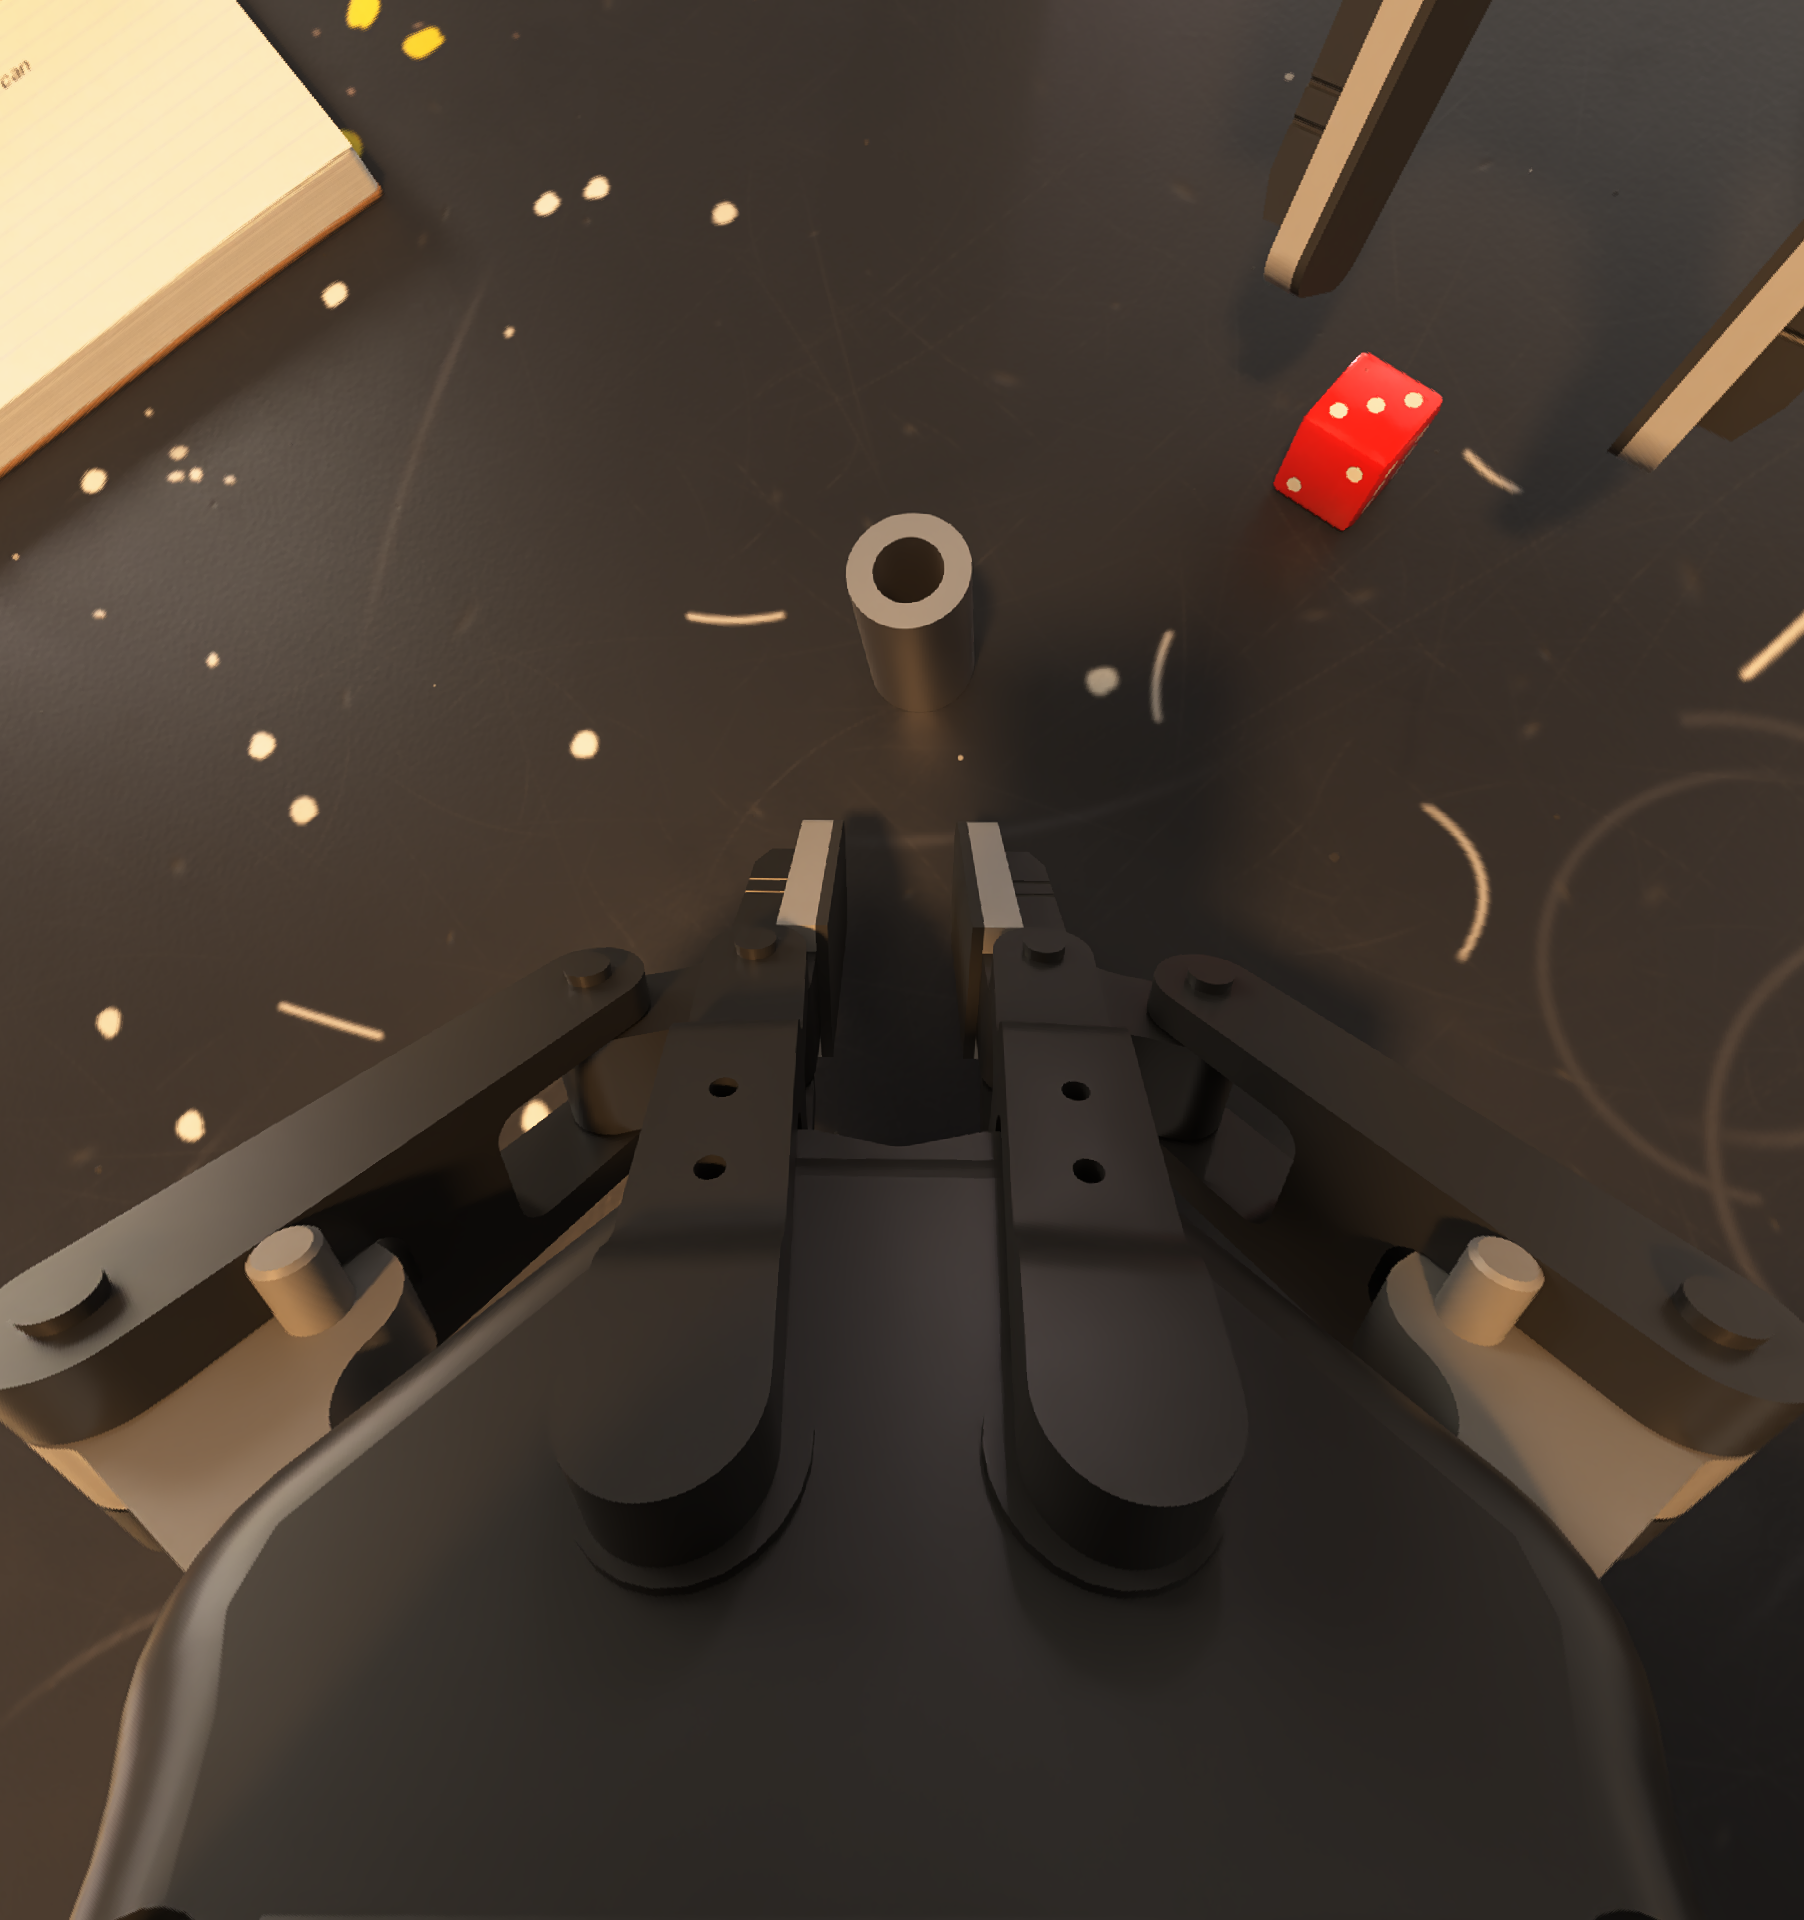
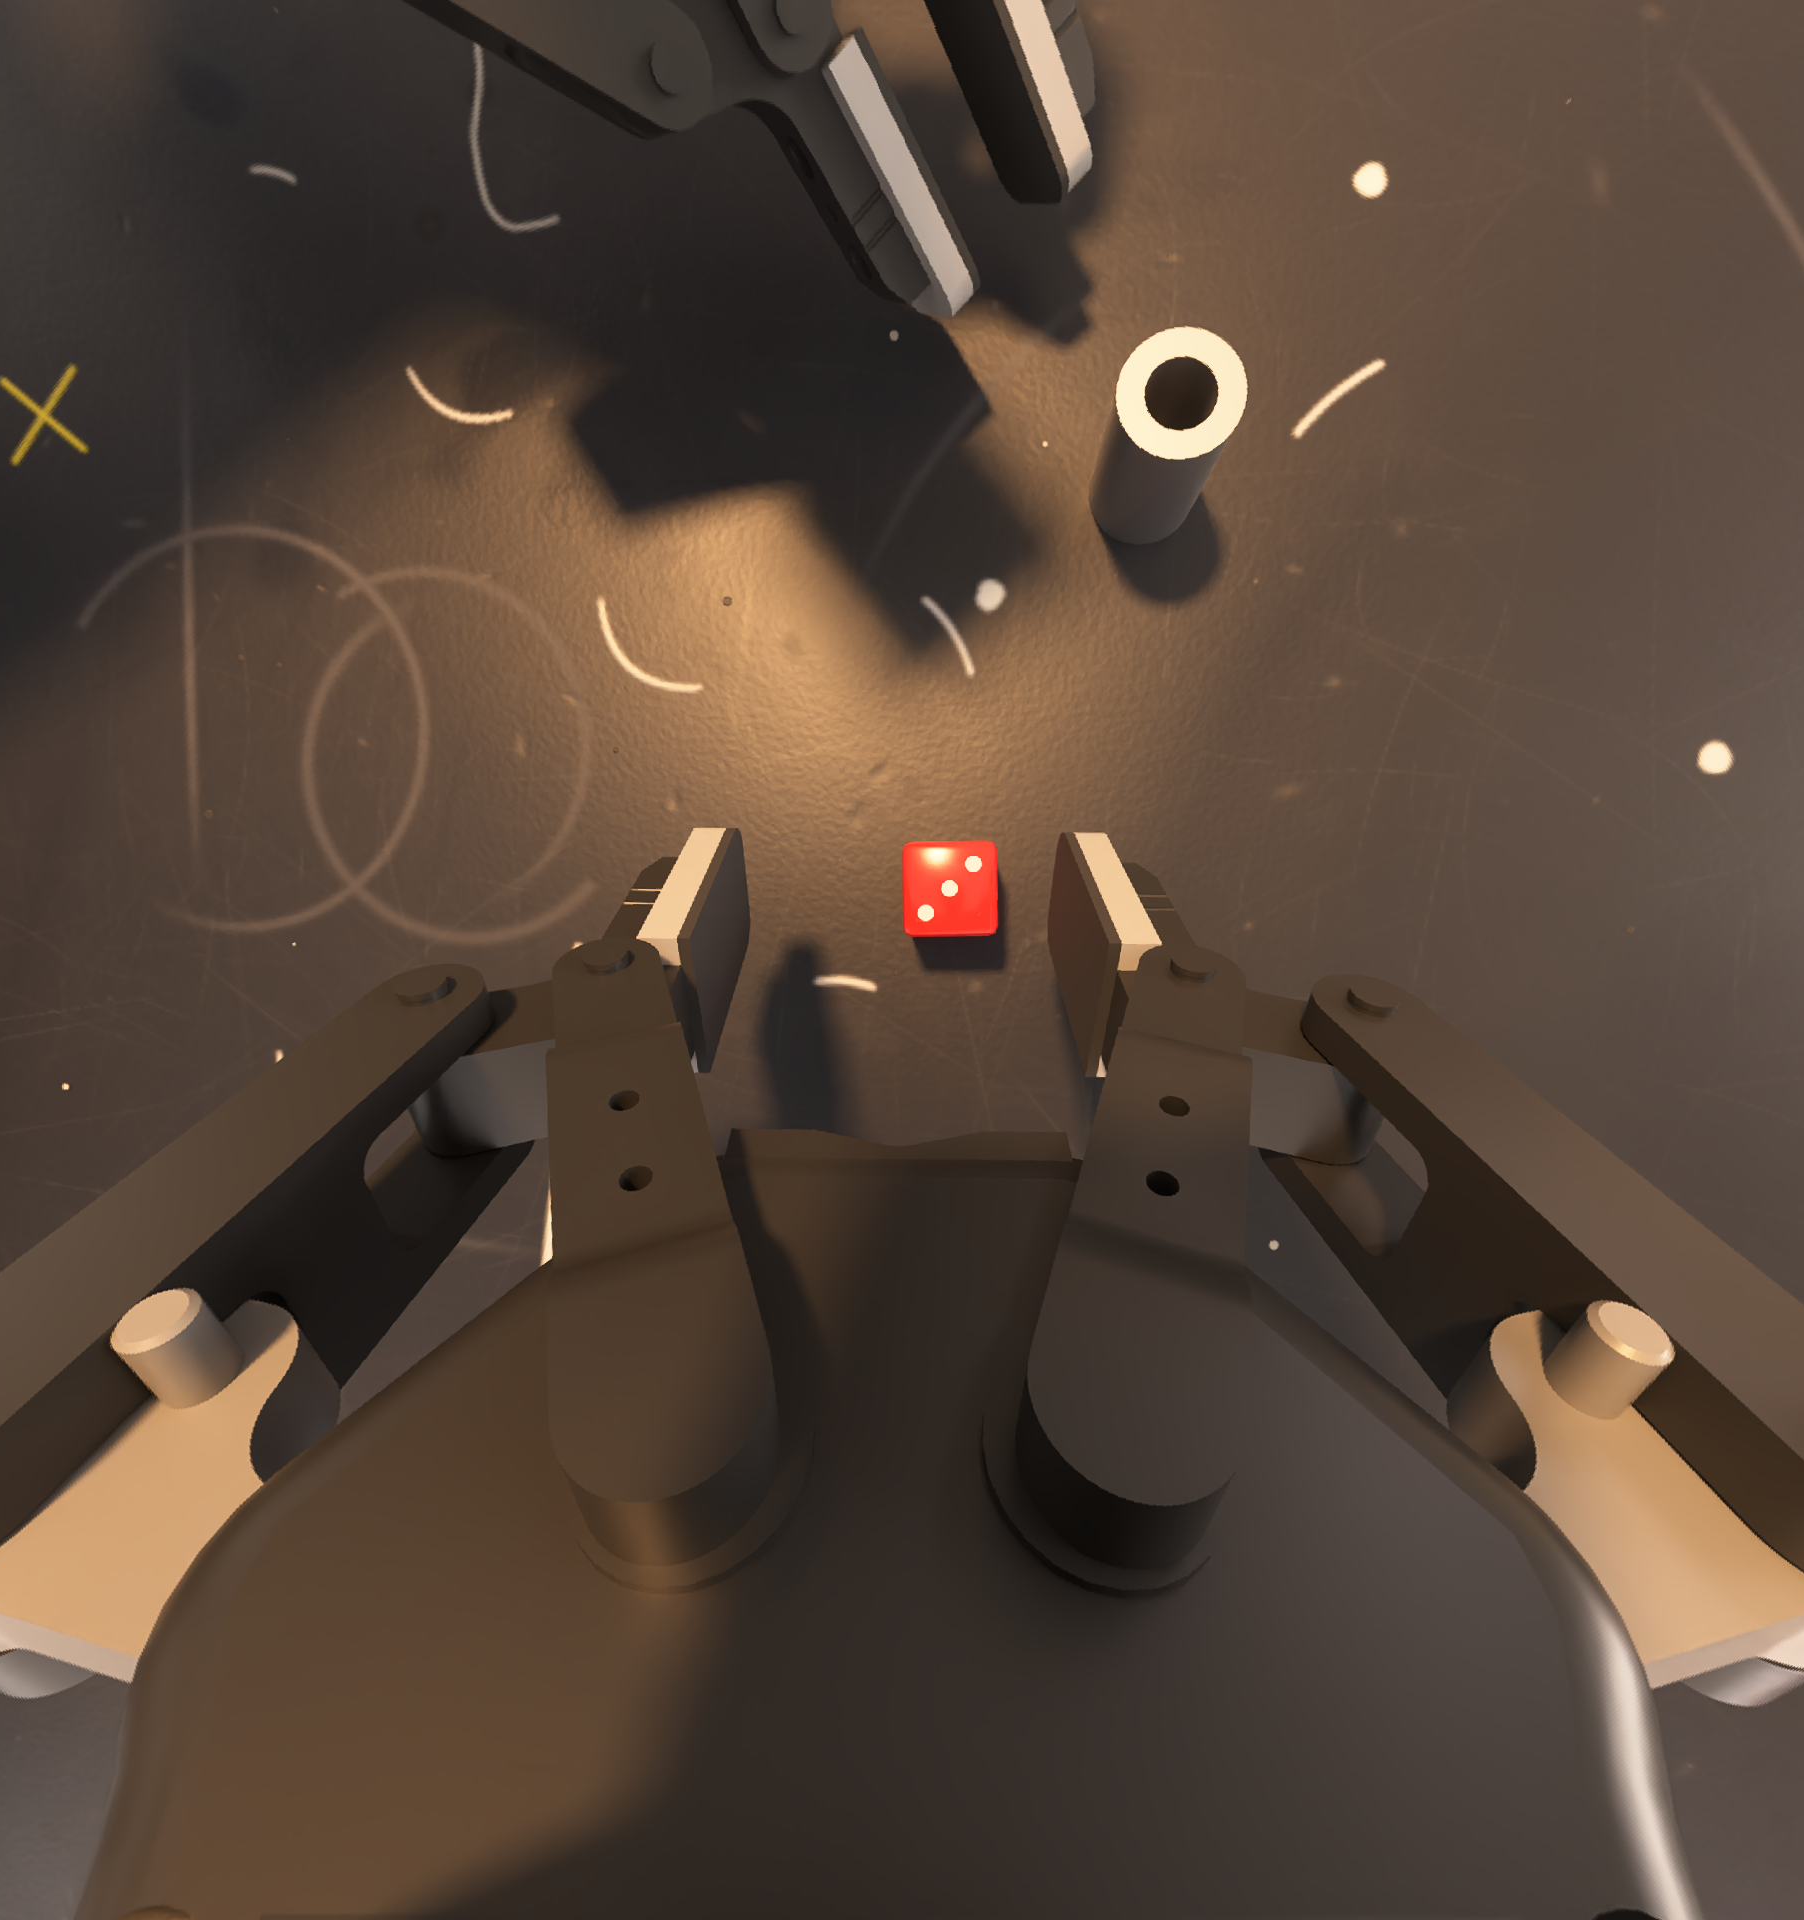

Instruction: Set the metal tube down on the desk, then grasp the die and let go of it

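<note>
You're looking down on a dark desk (image 1: 565, 468), scuffed all over, with pale paint dots, short curved chalk-like strokes and faint ring marks; a yellow cross (image 2: 43, 414) sits far left in the right wrist view. A pad (image 1: 98, 239) of cream paper lies at the far left corner of the left wrist view.

The tube (image 1: 910, 608) stands upright on the desk, free of both grippers. It's a short, thick-walled grey metal cylinder, the bore showing as a dark round hole in a pale ring. Your left gripper (image 1: 900, 873) hangs above the desk just near of it, jaws parted a little with nothing between them; in the right wrist view its fingers come down from the top edge, just left of the tube (image 2: 1168, 436).

The die (image 2: 949, 888) rests flat on the desk, red and glossy with rounded corners and white pips, the three-pip face up, a bright highlight on its far left corner. From the left wrist view it lies to the far right of the tube, a two-pip side showing too (image 1: 1357, 442).

Your right gripper (image 2: 898, 899) is spread wide and straddles the die from above: the die sits between the pads, nearer the right one (image 2: 1074, 914), touching neither. You can see desk on both sides of it.
</note>
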